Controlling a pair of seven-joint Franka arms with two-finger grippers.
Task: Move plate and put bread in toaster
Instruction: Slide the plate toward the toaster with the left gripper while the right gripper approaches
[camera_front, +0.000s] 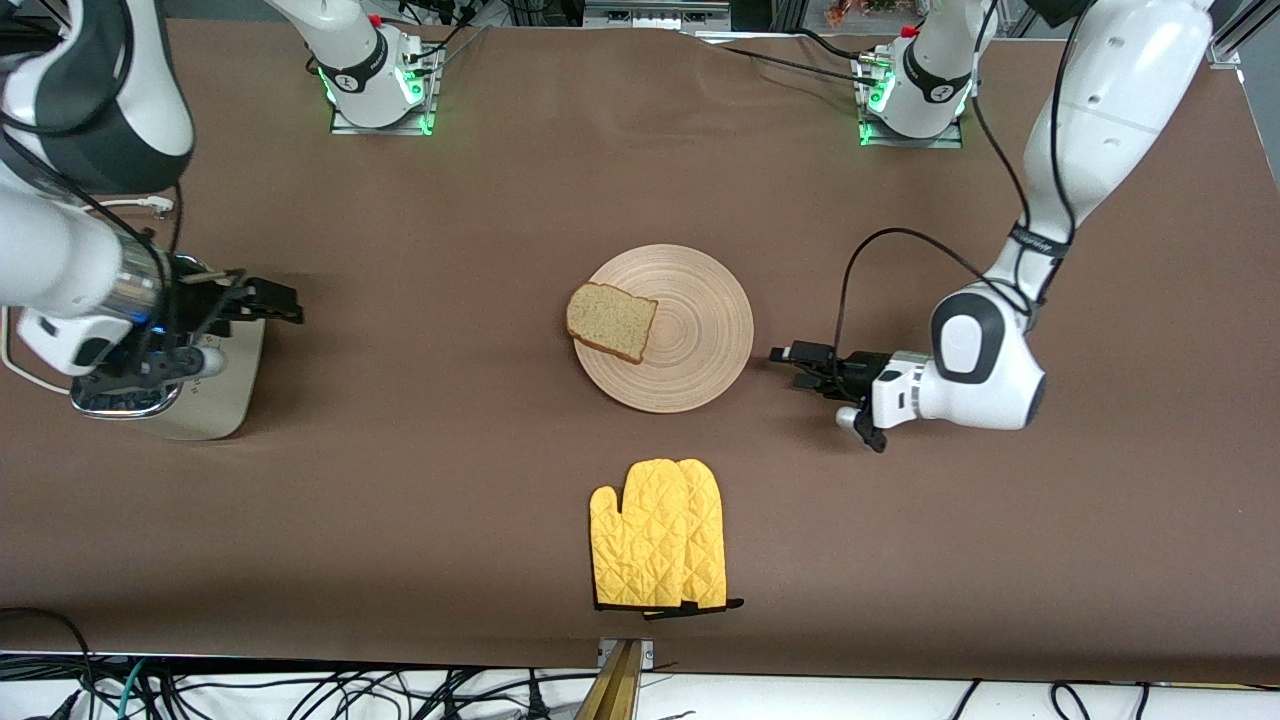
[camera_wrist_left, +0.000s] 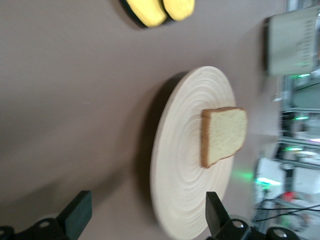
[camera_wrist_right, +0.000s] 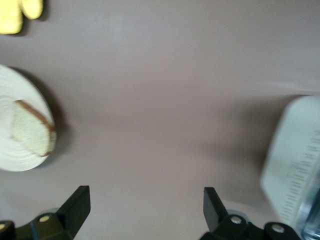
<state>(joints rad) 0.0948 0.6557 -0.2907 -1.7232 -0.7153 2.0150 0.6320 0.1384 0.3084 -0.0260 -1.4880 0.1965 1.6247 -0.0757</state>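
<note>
The round wooden plate (camera_front: 700, 330) lies mid-table with the bread (camera_front: 611, 321) flat on its edge toward the right arm's end. My left gripper (camera_front: 795, 365) is low beside the plate's rim toward the left arm's end. It is open and holds nothing, and a small gap separates it from the rim. The left wrist view shows the plate (camera_wrist_left: 185, 165) and the bread (camera_wrist_left: 223, 135) ahead of my open left gripper (camera_wrist_left: 147, 215). My right gripper (camera_front: 292, 303) hangs open and empty beside the cream toaster (camera_front: 225, 390), which the right arm largely hides.
A yellow oven mitt (camera_front: 655, 535) lies nearer the front camera than the plate. A white cord (camera_front: 150, 205) runs by the toaster. The right wrist view shows the toaster's side (camera_wrist_right: 295, 165), the plate (camera_wrist_right: 12, 155), the bread (camera_wrist_right: 31, 129) and bare cloth under my right gripper (camera_wrist_right: 145, 207).
</note>
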